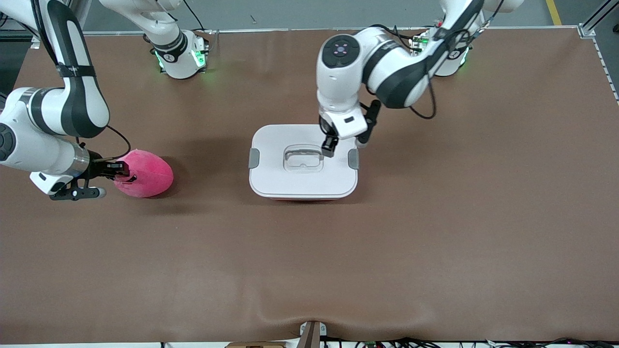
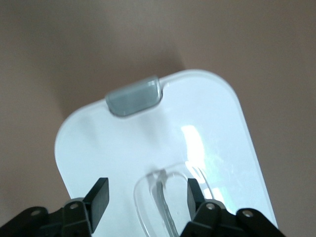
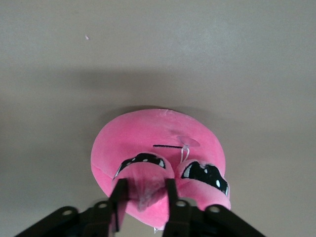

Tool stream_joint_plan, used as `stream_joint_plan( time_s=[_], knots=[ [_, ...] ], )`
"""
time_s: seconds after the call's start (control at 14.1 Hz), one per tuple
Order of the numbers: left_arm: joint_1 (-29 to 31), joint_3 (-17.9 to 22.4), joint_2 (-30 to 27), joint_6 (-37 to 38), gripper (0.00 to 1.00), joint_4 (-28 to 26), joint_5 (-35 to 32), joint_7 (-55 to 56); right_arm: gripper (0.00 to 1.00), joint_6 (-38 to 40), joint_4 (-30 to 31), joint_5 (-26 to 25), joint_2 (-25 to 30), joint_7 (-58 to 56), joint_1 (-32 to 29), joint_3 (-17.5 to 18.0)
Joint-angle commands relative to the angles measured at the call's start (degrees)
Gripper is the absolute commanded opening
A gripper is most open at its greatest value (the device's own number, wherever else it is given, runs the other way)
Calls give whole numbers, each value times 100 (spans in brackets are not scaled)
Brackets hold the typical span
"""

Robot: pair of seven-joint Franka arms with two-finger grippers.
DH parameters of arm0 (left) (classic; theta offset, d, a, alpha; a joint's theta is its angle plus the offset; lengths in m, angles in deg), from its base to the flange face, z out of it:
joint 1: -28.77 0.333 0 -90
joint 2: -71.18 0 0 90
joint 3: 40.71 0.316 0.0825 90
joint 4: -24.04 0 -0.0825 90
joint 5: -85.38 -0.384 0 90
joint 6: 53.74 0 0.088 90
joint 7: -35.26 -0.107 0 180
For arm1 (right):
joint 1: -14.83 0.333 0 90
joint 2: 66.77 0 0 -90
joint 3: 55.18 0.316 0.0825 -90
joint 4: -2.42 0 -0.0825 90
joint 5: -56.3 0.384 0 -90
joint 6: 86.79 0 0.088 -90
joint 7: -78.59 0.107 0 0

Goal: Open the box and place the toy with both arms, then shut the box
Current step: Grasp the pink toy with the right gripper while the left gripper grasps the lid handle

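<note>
Early stage: box lid on, left end effector open over it; right end effector grips toy above worktop beside box.

Brown table mat; floor

Left gripper hangs spread (fingers apart); right gripper pinched.

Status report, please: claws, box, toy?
Left claw open over lid handle. Right claw shut on toy. Box closed. Nothing in the way.
</note>
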Motion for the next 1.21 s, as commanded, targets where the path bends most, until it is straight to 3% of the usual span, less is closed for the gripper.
stream_joint_plan(
  time_s=[0.0,0.35,0.71,1.14],
  knots=[
    [-260,9,297,-254,72,184,-580,945,0,51,-63,56,40,-293,-27,0],
    [-499,9,772,-334,72,405,-1434,2916,0,164,-177,161,83,-312,-36,9],
    [-622,9,939,-360,64,563,-1443,3277,0,1139,-1047,364,145,-347,-9,9],
    [-666,9,957,-413,47,572,-1444,3392,0,2035,-2119,364,101,-760,-27,9]
  ],
)
